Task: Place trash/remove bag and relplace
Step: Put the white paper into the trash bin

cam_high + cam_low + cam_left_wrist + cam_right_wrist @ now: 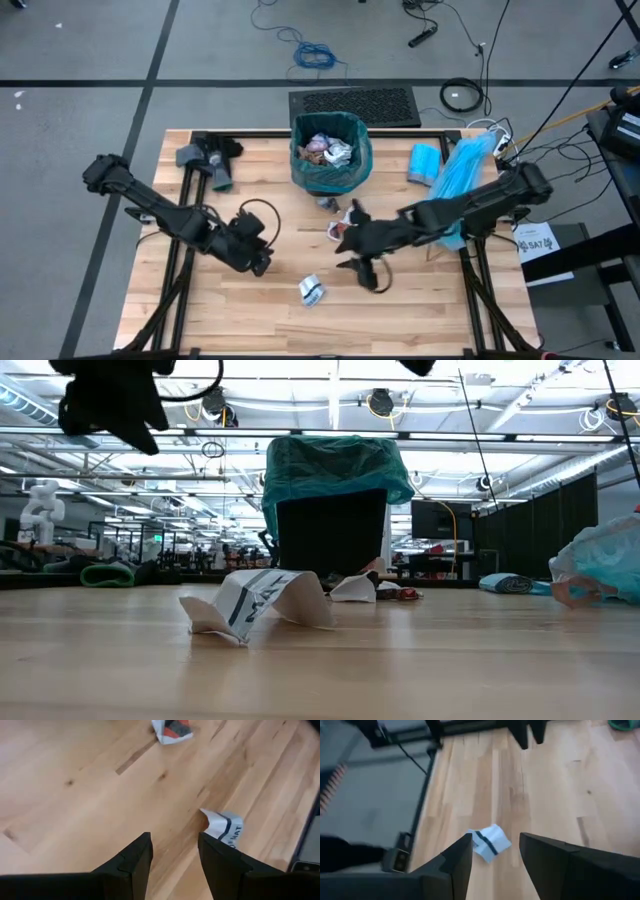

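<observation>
Fingers of the right gripper [495, 857] are standing spread and empty above a crumpled white wrapper with dark stripes [312, 291] lying on the wooden counter [200, 310]. The left gripper [174, 857] is hovering beside it, fingers likewise parted, holding nothing. Farther back, the dark teal crinkly plastic bag [331, 152] is lining the black bin [330, 535], holding crumpled scraps [328, 148].

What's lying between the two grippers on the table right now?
In the high view, one white wrapper lies on the wood table between the left gripper and right gripper.
</observation>
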